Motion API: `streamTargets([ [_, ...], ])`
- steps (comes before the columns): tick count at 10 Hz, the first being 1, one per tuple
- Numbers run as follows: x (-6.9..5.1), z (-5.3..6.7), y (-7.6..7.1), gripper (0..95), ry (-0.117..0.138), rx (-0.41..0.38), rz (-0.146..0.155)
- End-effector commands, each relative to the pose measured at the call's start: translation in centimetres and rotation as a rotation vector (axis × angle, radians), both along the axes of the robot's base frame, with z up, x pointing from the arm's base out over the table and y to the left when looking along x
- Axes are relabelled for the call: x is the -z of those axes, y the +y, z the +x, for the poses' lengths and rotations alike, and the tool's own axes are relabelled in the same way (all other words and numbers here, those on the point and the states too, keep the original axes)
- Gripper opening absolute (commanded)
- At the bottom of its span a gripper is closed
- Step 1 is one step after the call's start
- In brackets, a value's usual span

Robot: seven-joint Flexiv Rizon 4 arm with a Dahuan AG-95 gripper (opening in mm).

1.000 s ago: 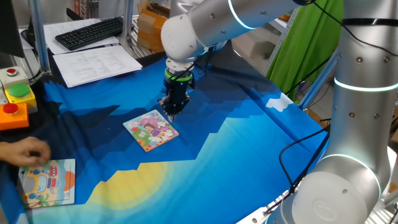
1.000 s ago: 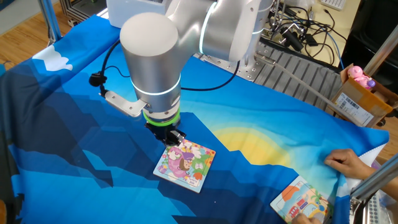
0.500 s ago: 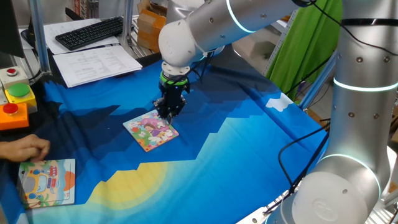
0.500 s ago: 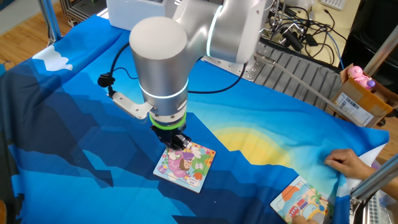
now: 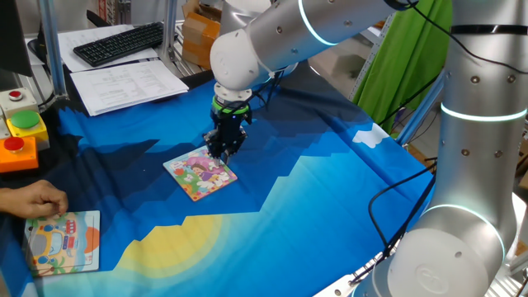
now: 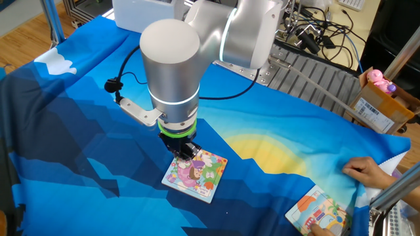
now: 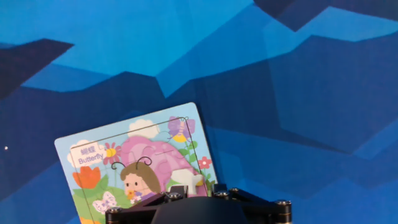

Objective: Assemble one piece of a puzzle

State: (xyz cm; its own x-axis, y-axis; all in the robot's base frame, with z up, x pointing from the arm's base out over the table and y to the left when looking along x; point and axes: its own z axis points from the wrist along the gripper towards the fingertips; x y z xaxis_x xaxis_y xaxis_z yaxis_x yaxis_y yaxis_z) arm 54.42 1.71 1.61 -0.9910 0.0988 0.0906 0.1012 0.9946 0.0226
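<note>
The puzzle (image 5: 200,172) is a small square board with a pink and green cartoon picture, flat on the blue cloth. It also shows in the other fixed view (image 6: 195,174) and in the hand view (image 7: 124,168). My gripper (image 5: 223,152) points straight down over the board's far corner, also in the other fixed view (image 6: 186,152). In the hand view the gripper (image 7: 191,186) is shut on the piece (image 7: 189,180), a tiny whitish bit between the fingertips, right above the board's picture. Whether the piece touches the board I cannot tell.
A larger board with a pale blue and orange picture (image 5: 63,241) lies at the cloth's near-left corner, with a person's hand (image 5: 33,199) beside it. Red and green buttons (image 5: 21,124), papers and a keyboard (image 5: 120,43) stand beyond the cloth's left edge.
My gripper has moved a little to the left and lower, from beside the puzzle's far corner to over it. The person's hand has shifted slightly.
</note>
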Motion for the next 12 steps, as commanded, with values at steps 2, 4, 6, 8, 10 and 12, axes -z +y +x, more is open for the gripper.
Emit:
streamTargets([
  [2, -0.1, 0.1, 0.1, 19.0, 0.001, 0.009, 0.0],
  [4, 0.1, 0.1, 0.4, 38.0, -0.006, 0.021, 0.0],
  [6, 0.4, 0.1, 0.7, 38.0, -0.013, 0.025, 0.0],
  [8, 0.6, 0.1, 0.8, 38.0, -0.013, 0.025, 0.0],
  [10, 0.6, 0.1, 1.1, 38.0, -0.012, 0.032, 0.002],
  [12, 0.7, 0.1, 1.2, 38.0, -0.013, 0.036, 0.003],
])
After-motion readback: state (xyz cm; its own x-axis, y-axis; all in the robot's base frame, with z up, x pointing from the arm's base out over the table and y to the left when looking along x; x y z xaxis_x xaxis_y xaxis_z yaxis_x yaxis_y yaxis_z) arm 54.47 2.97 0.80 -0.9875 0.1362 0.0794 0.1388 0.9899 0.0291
